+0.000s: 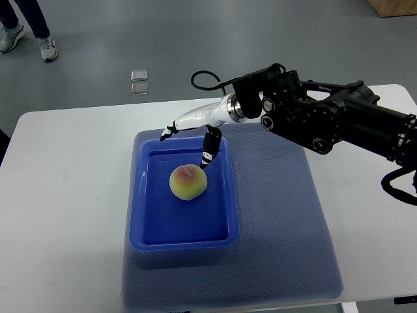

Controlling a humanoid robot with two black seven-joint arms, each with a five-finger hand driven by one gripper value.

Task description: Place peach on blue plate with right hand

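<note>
A yellow-pink peach (188, 182) lies in the blue plate (183, 233), a deep rectangular tray on a blue mat. My right hand (195, 134) hangs over the tray's far edge, just above and behind the peach. Its fingers are spread and hold nothing; one dark fingertip (206, 158) points down close to the peach's far right side. The black right arm (326, 117) comes in from the right edge. The left arm is out of view.
The blue mat (280, 215) covers the middle of the white table (52, 195). Two small clear squares (139, 81) lie on the floor beyond the table. A person's feet (29, 40) show at the top left.
</note>
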